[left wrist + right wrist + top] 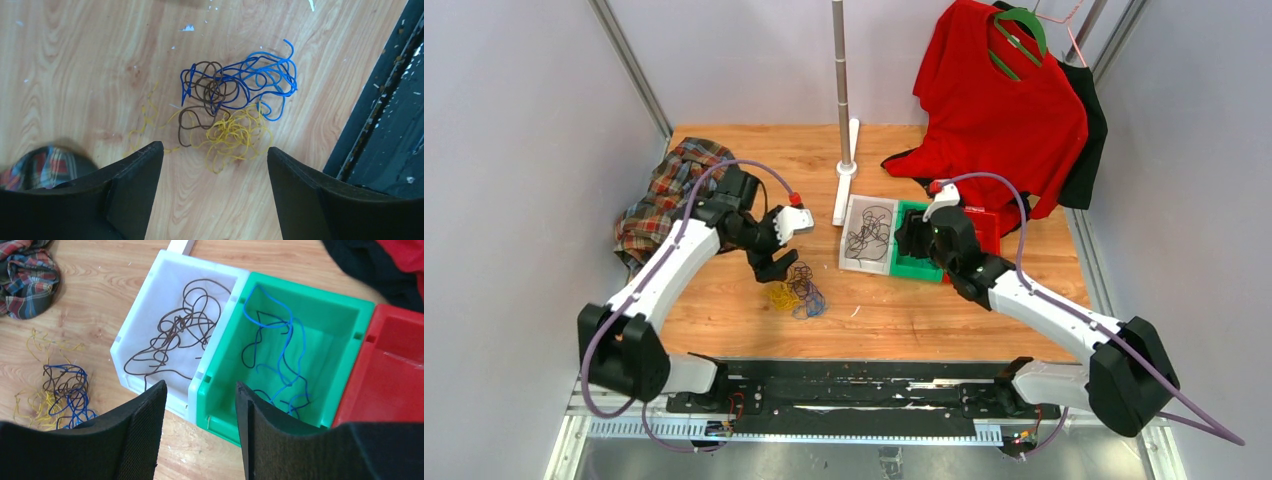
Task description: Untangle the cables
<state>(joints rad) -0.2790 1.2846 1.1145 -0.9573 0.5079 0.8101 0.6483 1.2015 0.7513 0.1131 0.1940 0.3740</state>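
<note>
A tangled wad of cables (pixel 796 290) lies on the wooden table. In the left wrist view it shows blue loops (pixel 260 75), dark brown loops (pixel 205 95) and yellow loops (pixel 235 135). My left gripper (pixel 215 147) is open and empty, hovering well above and beside the wad (pixel 772 262). My right gripper (pixel 200 385) is open and empty over the near edge of the bins (pixel 914 240). Dark brown cables (pixel 175 335) lie in a white bin (pixel 150 285). Blue cables (pixel 280 350) lie in a green bin (pixel 340 305). The wad also shows in the right wrist view (pixel 65 390).
A red bin (pixel 390 375) stands right of the green bin, with nothing visible inside. A plaid cloth (pixel 664 195) lies at the back left. A metal pole on a white base (pixel 844 150) stands behind the bins. A red shirt (pixel 1004 100) hangs at the back right.
</note>
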